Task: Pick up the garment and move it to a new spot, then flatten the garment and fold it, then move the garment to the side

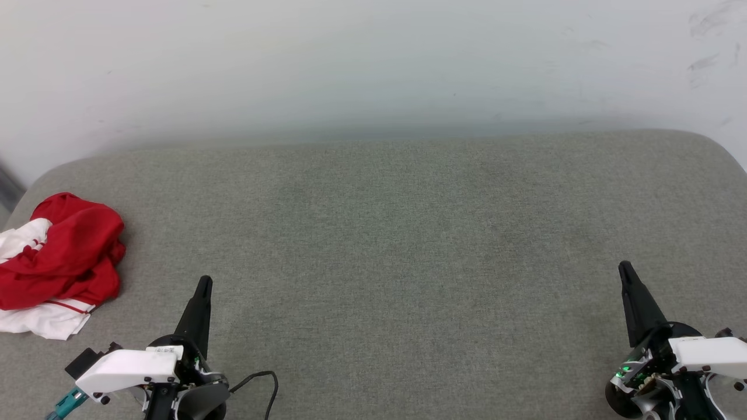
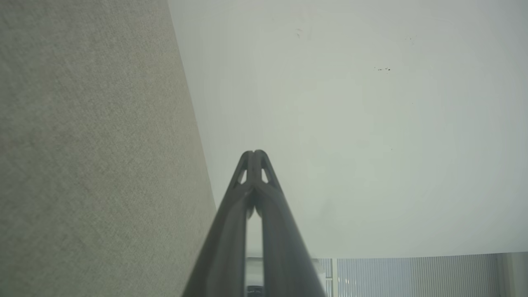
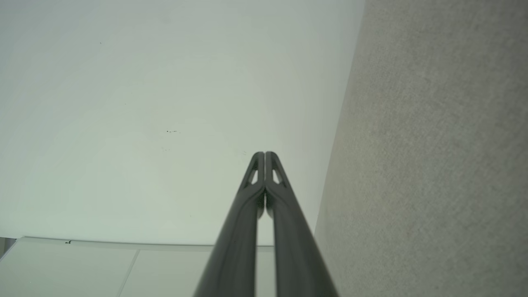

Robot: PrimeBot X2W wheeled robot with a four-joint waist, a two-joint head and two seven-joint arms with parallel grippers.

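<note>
**Head view.** The garment lies in a crumpled heap at the far left of a grey upholstered surface, and the picture's left border cuts it off. Most of what shows is bright red cloth, bunched into deep folds. White fabric pokes out at the heap's left side and spreads flat under its near edge, where thin red stripes run across the white.

The left gripper rises from the lower left with its 2 dark fingers pressed together into 1 point. It holds nothing. It stands near the garment, to its right, and does not touch it. A black cable loops beside its wrist.

The right gripper sits at the lower right, well apart from the garment. It is likewise closed to a single tip and empty. A pale, lightly scuffed wall stands behind the surface.

**Left wrist view.** The 2 fingers meet at their tips with nothing between them. Grey cloth lies to their left and the wall to their right. A ribbed panel shows at the bottom right.

**Right wrist view.** The fingers are also shut tip to tip and empty. Here the wall is on the left and grey cloth on the right.
</note>
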